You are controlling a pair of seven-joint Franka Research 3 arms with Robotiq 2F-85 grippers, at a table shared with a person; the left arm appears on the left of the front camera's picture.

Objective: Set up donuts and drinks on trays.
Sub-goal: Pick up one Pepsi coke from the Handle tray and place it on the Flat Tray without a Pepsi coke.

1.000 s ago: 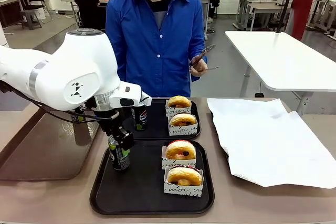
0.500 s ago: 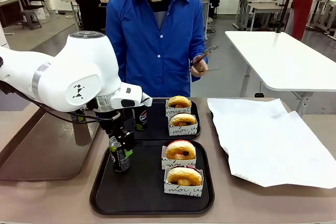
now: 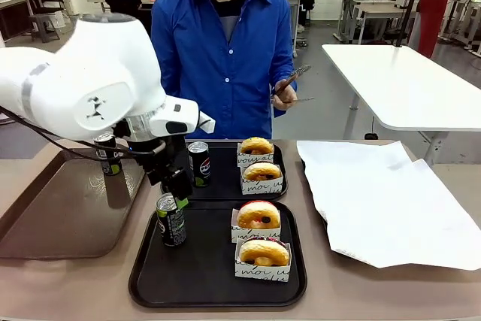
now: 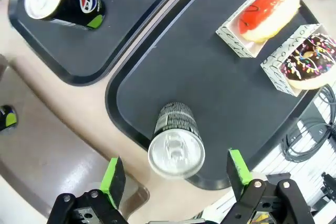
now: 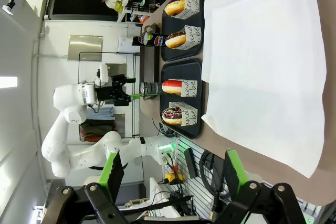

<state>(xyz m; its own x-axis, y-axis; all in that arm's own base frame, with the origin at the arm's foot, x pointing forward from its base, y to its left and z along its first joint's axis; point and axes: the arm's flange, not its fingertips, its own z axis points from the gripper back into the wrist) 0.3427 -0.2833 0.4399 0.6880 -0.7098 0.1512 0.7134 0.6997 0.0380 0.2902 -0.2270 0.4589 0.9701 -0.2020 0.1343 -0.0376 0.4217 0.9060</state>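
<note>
Change: your left gripper has let go of the can and lifted; its jaws now stand wide, holding nothing.
Can: upright on the near tray, left of two donuts.
Right gripper: jaws spread, empty.
Meaning: you've delivered this drink.

The left arm hides part of the far tray.

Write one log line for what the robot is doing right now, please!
left claw: open, above can | can: upright on near tray | right claw: open, empty
</note>
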